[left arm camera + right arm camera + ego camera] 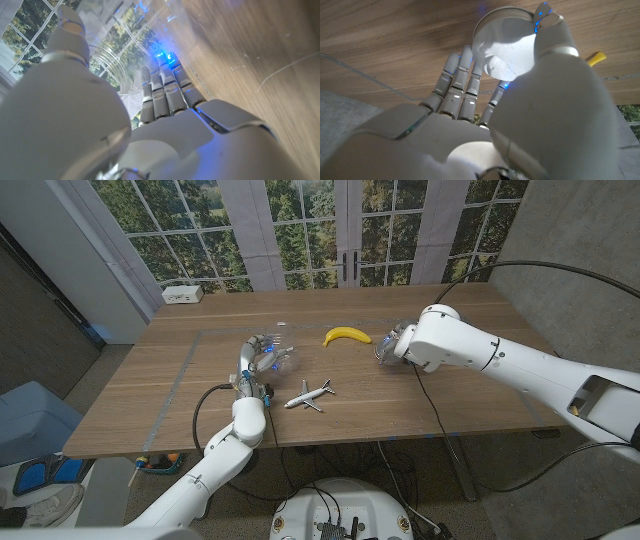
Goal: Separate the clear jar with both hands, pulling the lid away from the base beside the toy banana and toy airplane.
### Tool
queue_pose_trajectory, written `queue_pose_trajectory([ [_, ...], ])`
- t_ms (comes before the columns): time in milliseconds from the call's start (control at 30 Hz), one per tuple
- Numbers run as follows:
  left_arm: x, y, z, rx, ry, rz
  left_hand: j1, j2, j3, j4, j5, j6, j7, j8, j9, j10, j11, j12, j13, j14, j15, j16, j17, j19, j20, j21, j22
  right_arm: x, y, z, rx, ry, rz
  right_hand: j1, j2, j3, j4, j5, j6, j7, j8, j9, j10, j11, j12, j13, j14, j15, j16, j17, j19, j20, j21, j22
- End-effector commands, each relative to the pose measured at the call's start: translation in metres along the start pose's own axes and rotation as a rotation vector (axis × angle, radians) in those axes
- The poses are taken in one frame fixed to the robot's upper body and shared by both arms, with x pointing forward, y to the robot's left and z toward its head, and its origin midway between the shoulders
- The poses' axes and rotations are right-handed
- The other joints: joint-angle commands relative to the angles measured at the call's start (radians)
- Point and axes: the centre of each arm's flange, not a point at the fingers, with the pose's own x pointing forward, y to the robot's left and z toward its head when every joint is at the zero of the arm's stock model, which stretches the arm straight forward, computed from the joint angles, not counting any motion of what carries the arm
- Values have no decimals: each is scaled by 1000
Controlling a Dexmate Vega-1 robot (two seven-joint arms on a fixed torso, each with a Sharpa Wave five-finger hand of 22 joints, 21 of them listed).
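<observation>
- The clear jar base (278, 358) sits in the grasp of the left hand (257, 357), left of the toy banana (347, 335) and just up-left of the toy airplane (309, 395); the left wrist view shows the fingers (165, 95) wrapped against its transparent ribbed wall (112, 62)
- The lid (502, 42), a round pale disc with a raised rim, is grasped by the right hand (390, 343) just right of the toy banana, with a thumb over one edge and fingers (457, 82) at the other
- Judging from this, lid and base already stand well apart, so the separation looks done
- The base looks like thin, stiff clear plastic: probably light, smooth and slippery, and likely to flex or crack if squeezed hard; the threaded neck ridges offer the surest hold, with fingers spread round the wall
- The lid seems light and rigid; its rim edge is the natural place to pinch, since the flat face gives no purchase
- The toy banana is glossy yellow and curved; the toy airplane is white with thin wings and looks easily knocked
- The wooden table (480, 390) is matt and grained, with faint tape lines
</observation>
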Motion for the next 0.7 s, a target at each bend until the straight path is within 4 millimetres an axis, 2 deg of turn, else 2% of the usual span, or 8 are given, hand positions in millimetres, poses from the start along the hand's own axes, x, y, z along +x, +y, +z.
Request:
queue_pose_trajectory([
  [33, -3, -2, -6, 22, 8, -13, 241, 248, 31, 38, 5, 415, -268, -3, 0, 391, -311, -3, -2, 63, -237, -4, 2, 2, -49, 10, 3, 6, 9, 0, -124, 71, 33, 230, 332, 164, 34, 15, 308, 223, 15, -18, 98, -120, -24, 66, 33, -175, -8, 14, -13, -56, 19, -15],
  [100, -3, -2, -7, 26, 11, -14, 242, 247, 31, 38, 7, 413, -266, -6, -1, 390, -311, -4, -4, 63, -237, -6, 1, 2, -47, 11, 3, 7, 10, 0, -133, 81, 47, 219, 330, 163, 36, 17, 304, 221, 7, -24, 90, -118, -30, 69, 29, -178, -10, 19, -14, -46, 24, -20],
  [267, -3, -2, -7, 32, 10, -24, 245, 248, 31, 36, 12, 403, -256, -14, -4, 383, -312, -7, -9, 60, -237, -11, -2, -2, -42, 12, 3, 10, 11, 1, -159, 104, 68, 158, 338, 154, 49, 17, 227, 215, -51, -50, 51, -98, -66, 72, -3, -177, -17, 58, -13, -11, 42, -59],
  [400, -3, -1, -7, 28, 12, -40, 248, 246, 30, 35, 18, 391, -245, -26, -8, 372, -310, -12, -14, 52, -237, -21, -7, -8, -38, 13, 2, 12, 12, 2, -188, 128, 92, 38, 332, 123, 87, -3, 150, 223, -96, -66, -5, -71, -109, 73, -29, -145, -39, 72, -4, 6, 46, -112],
  [500, -2, -1, -6, 29, 13, -60, 222, 236, 13, 45, 28, 356, -227, -62, -18, 316, -309, -29, -28, 36, -235, -40, -15, -18, -24, 12, -2, 12, 12, 2, -194, 131, 97, -36, 314, 108, 102, -19, 86, 220, -127, -73, -52, -60, -144, 66, -58, -126, -68, 64, 9, 16, 45, -148],
  [600, -1, -1, -5, 31, 16, -83, 169, 225, -7, 60, 30, 296, -223, -104, -25, 241, -309, -60, -50, -6, -230, -68, -25, -33, -11, 4, -5, 11, 12, 3, -204, 134, 94, -82, 292, 102, 102, -37, 30, 216, -157, -81, -96, -46, -176, 54, -100, -106, -105, 48, 23, 32, 43, -172],
  [633, -1, -1, -5, 27, 7, -96, 149, 216, -14, 62, 30, 276, -224, -120, -28, 203, -309, -74, -60, -25, -228, -81, -33, -47, -3, -3, -7, 11, 13, 3, -208, 136, 92, -102, 287, 104, 101, -49, -14, 220, -180, -88, -114, -39, -189, 51, -108, -96, -124, 30, 30, 46, 40, -182],
  [700, 0, -1, -5, 26, 13, -109, 105, 201, -27, 68, 29, 242, -221, -151, -37, 142, -309, -90, -79, -63, -222, -106, -47, -63, 7, -14, -8, 11, 13, 4, -215, 141, 94, -126, 279, 103, 99, -66, -58, 226, -205, -95, -154, -37, -211, 48, -136, -83, -154, 10, 32, 58, 32, -190],
])
